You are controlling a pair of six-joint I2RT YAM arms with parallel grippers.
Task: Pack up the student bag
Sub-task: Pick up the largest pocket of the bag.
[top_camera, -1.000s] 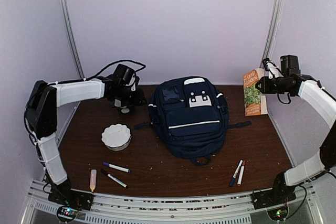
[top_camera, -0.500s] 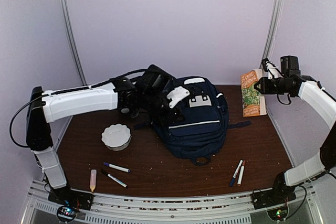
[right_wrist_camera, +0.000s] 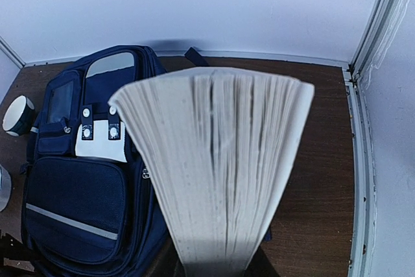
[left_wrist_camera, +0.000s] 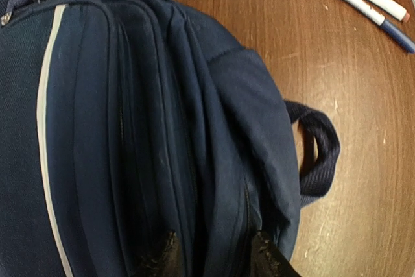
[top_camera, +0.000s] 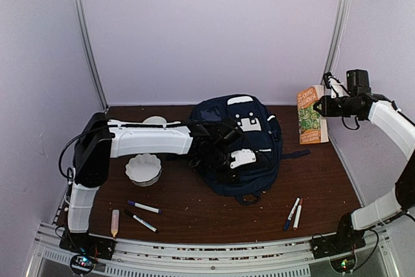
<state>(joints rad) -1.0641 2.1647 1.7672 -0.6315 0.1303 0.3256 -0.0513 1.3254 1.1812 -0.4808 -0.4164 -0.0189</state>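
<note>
The student bag [top_camera: 259,137], a navy backpack with white stripes and buckle patches, lies flat mid-table. My left gripper [top_camera: 237,160] hangs over its lower front. In the left wrist view the two fingertips [left_wrist_camera: 167,256] stand apart just above the bag's [left_wrist_camera: 130,128] zipper folds, near the carry loop [left_wrist_camera: 321,147], and grip nothing that I can see. My right gripper [top_camera: 322,105] is shut on a green and orange book [top_camera: 312,116], held upright at the back right. In the right wrist view the fanned page edges of the book [right_wrist_camera: 214,160] fill the middle, with the bag [right_wrist_camera: 71,192] to the left.
A white scalloped bowl [top_camera: 143,168] sits left of the bag. Two markers [top_camera: 144,207] and a pink tube [top_camera: 115,222] lie front left. Two more markers [top_camera: 292,213] lie front right. A small cup [top_camera: 154,120] stands behind the left arm. Walls close in on three sides.
My left arm has swung from the back left corner across and down onto the bag's lower front. The right arm and the book have not moved.
</note>
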